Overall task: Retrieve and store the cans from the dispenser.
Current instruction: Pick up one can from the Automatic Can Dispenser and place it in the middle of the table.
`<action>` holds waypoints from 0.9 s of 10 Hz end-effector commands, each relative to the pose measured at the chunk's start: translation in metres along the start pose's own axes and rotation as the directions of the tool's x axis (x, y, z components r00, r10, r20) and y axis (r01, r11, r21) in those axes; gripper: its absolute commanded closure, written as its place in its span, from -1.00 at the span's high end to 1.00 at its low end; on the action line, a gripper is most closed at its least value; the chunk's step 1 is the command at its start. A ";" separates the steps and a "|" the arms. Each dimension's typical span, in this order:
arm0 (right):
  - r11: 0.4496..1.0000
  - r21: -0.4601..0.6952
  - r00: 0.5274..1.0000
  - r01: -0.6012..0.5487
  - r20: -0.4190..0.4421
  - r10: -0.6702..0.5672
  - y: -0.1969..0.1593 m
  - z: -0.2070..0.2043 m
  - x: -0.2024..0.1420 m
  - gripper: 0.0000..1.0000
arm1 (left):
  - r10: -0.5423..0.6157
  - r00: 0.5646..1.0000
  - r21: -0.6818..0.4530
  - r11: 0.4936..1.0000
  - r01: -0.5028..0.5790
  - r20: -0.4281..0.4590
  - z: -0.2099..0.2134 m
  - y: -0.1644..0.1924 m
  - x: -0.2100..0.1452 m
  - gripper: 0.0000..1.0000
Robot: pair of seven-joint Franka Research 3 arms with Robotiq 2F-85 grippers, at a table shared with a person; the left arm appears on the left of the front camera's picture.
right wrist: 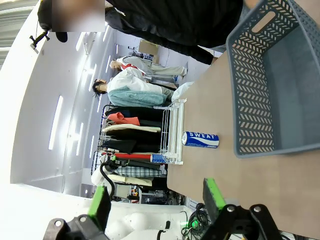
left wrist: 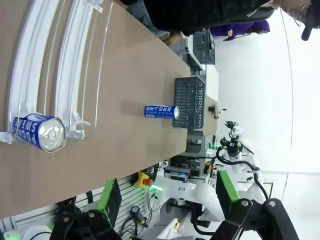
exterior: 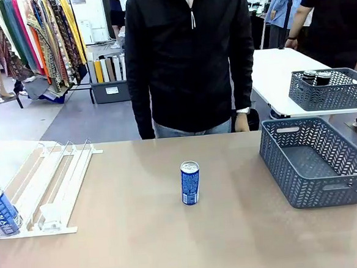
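Note:
A blue can [exterior: 190, 183] with a silver top stands upright in the middle of the table; it also shows as the can [left wrist: 161, 111] and the can [right wrist: 200, 139] in the wrist views. A second blue can [exterior: 1, 211] [left wrist: 40, 132] rests at the low front end of the white dispenser [exterior: 53, 185] [left wrist: 30, 65] at the table's left. My left gripper [left wrist: 167, 192] is open, well back from that can, nothing between its fingers. My right gripper [right wrist: 156, 197] is open and holds nothing, off the table's right end.
A grey lattice basket [exterior: 318, 161] [right wrist: 270, 85] sits at the table's right side. A person in a black jacket [exterior: 188, 59] stands at the far edge, hands down. A second grey basket [exterior: 328, 90] holding cans is on a white table behind.

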State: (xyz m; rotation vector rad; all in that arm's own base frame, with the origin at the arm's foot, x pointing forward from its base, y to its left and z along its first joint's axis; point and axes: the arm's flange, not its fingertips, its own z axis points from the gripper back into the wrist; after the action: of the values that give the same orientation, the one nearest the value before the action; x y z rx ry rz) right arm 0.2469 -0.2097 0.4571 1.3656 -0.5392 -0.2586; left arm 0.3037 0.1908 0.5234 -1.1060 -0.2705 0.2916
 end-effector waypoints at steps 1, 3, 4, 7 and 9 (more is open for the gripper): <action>1.000 0.014 1.000 -0.022 -0.001 0.022 0.002 0.001 0.001 1.00 | 0.009 1.000 -0.010 1.000 -0.009 0.028 0.008 -0.006 -0.003 1.00; 1.000 0.014 1.000 -0.022 -0.001 0.022 0.002 0.001 0.001 1.00 | 0.009 1.000 -0.010 1.000 -0.009 0.028 0.008 -0.006 -0.003 1.00; 1.000 0.014 1.000 -0.022 -0.001 0.022 0.002 0.001 0.001 1.00 | 0.009 1.000 -0.010 1.000 -0.009 0.028 0.008 -0.006 -0.003 1.00; 1.000 0.014 1.000 -0.022 -0.001 0.022 0.002 0.001 0.001 1.00 | 0.009 1.000 -0.010 1.000 -0.009 0.028 0.008 -0.006 -0.003 1.00; 1.000 0.014 1.000 -0.022 -0.001 0.022 0.002 0.001 0.001 1.00 | 0.004 1.000 0.239 0.971 0.000 -0.018 -0.010 -0.009 0.007 1.00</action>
State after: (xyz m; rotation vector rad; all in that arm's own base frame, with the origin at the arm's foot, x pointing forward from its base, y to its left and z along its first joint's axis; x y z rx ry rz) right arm 0.2469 -0.2097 0.4571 1.3656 -0.5392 -0.2585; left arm 0.3042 0.1915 0.5250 -1.0206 -0.2654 0.3084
